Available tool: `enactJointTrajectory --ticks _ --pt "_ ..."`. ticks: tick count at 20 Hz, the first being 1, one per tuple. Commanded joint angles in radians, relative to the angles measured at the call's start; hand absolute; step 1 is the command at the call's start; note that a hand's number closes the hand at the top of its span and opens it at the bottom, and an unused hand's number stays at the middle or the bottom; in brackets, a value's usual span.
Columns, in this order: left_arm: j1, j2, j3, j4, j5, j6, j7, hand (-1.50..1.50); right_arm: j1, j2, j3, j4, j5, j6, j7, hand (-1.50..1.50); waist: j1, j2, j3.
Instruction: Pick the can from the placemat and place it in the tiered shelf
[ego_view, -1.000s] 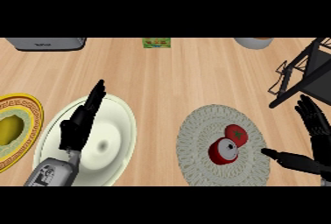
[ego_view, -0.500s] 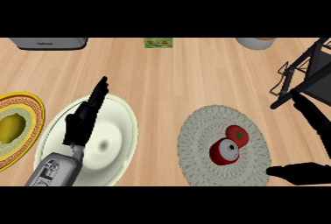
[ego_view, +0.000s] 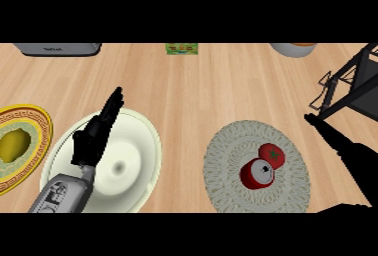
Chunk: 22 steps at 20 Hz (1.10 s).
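Wood-grain counter (ego_view: 221, 85) carries, left to right, a yellow patterned plate (ego_view: 29, 120), a cream plate (ego_view: 136, 160) under the straight-fingered left hand (ego_view: 96, 135), the red can (ego_view: 258, 172) standing on the round placemat (ego_view: 221, 165), the straight-fingered right hand (ego_view: 347, 150) near the black shelf (ego_view: 354, 85).

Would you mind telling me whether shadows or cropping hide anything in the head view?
Head view: even light, no glare; the can on the placemat shows clearly; the tiered shelf is cropped at the right edge; the right hand is a dark shape lacking finger detail.
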Motion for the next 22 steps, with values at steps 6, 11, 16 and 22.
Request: enactJointTrajectory --ticks 6,11,16,22 --pt "0.054 -0.017 0.047 -0.018 -0.045 -0.048 -0.03 0.0 -0.098 0.141 0.061 -0.123 0.086 0.11 0.275 -1.5 -0.002 0.0 0.001" --pt "0.081 -0.056 0.046 -0.047 -0.073 -0.024 -0.023 0.0 -0.112 0.233 0.173 -0.069 0.258 0.082 0.272 -1.5 0.001 0.0 0.001" --pt "0.04 -0.08 0.038 -0.071 -0.112 -0.032 0.045 0.0 -0.093 0.289 0.182 -0.073 0.313 0.088 0.278 -1.5 -0.002 0.0 0.002" --pt "0.097 -0.057 0.075 -0.089 -0.098 -0.093 0.024 0.0 -0.046 0.326 0.191 -0.077 0.338 0.115 0.266 -1.5 -0.002 0.0 0.002"
